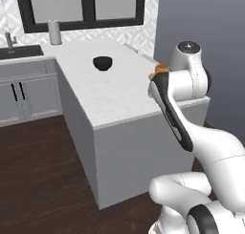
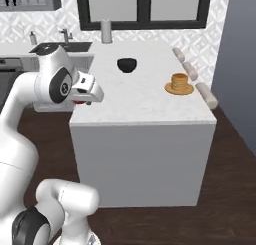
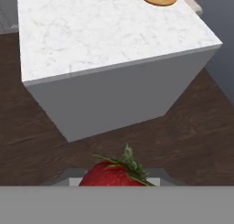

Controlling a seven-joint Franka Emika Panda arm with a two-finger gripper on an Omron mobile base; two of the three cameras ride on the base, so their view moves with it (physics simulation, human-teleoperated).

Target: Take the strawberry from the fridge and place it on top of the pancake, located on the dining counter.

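White marble spreads across the dining counter (image 2: 145,101), with dark wood floor around it and the arm bent high off its near corner. Its gripper (image 2: 84,101) is pinched on the strawberry (image 3: 118,173), red with a green leafy cap. Farther along sit a black bowl (image 2: 126,64) and the pancake (image 2: 179,82), stacked on its tan plate.

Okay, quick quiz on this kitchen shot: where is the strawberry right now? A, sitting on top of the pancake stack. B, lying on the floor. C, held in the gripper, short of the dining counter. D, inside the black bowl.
C: the strawberry sits in the gripper, out over the dark floor short of the dining counter, while the pancake has nothing red on top.
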